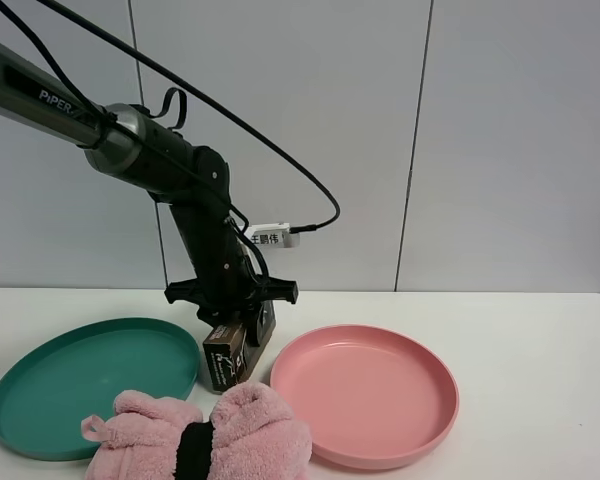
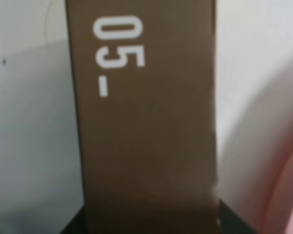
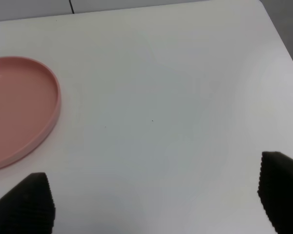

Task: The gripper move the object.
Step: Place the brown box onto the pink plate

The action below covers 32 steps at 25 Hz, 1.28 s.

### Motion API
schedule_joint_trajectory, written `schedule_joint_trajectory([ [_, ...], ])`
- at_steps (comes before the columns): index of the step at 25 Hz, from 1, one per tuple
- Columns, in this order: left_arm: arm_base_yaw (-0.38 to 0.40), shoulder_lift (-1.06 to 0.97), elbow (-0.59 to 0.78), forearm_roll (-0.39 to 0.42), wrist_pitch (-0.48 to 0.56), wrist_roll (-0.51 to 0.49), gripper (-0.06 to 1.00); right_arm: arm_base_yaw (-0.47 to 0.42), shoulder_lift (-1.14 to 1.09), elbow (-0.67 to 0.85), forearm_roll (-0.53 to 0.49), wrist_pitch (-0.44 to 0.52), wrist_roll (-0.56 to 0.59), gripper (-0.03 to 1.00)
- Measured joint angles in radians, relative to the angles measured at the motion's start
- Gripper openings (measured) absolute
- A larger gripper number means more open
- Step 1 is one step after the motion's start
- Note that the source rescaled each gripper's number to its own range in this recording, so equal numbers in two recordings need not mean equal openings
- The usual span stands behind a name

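The dark brown box [image 1: 228, 359] with white print stands tilted between the green plate [image 1: 40, 385] and the pink plate [image 1: 365, 392], its lower end at the table. My left gripper [image 1: 242, 322] is shut on its upper part. In the left wrist view the box [image 2: 146, 122] fills the middle, with "05-" printed on it. My right gripper [image 3: 151, 204] is open and empty above bare white table; its fingertips [image 3: 27, 204] show at the frame's lower corners. The right arm is out of the exterior view.
A fluffy pink plush with a black band [image 1: 205, 435] lies at the front, just below the box. The pink plate's rim [image 3: 51, 105] shows in the right wrist view. A grey panelled wall stands behind the white table [image 1: 530, 340].
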Motion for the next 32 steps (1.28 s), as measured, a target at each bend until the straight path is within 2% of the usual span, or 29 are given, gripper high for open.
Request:
schedule_joint_trajectory([
  [6,0.0,-0.053,-0.093,0.009,0.11,0.007,0.0,0.0,0.0,0.0,0.0,0.0,0.0,1.0],
  [10,-0.004,-0.084,-0.201,-0.014,0.262,0.021,0.0,0.0,0.0,0.0,0.0,0.0,0.0,1.0],
  [14,-0.034,-0.096,-0.312,-0.028,0.425,0.083,0.0,0.0,0.0,0.0,0.0,0.0,0.0,1.0],
  [19,-0.103,-0.102,-0.384,-0.045,0.454,0.135,0.0,0.0,0.0,0.0,0.0,0.0,0.0,1.0],
  [32,-0.328,-0.102,-0.392,-0.047,0.457,0.141,0.0,0.0,0.0,0.0,0.0,0.0,0.0,1.0],
])
